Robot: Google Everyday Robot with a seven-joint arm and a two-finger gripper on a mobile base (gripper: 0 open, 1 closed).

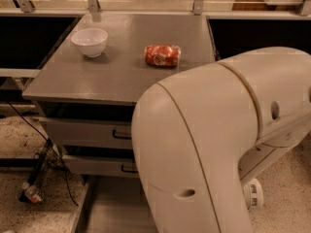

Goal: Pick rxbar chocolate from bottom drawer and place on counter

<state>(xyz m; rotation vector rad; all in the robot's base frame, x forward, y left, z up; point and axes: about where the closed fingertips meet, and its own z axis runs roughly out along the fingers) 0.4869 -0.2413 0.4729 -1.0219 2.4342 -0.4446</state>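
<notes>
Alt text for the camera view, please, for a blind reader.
A white robot arm fills the lower right, hiding part of the open bottom drawer; its gripper is out of view. A white bowl and a red can sit on the counter.
</notes>
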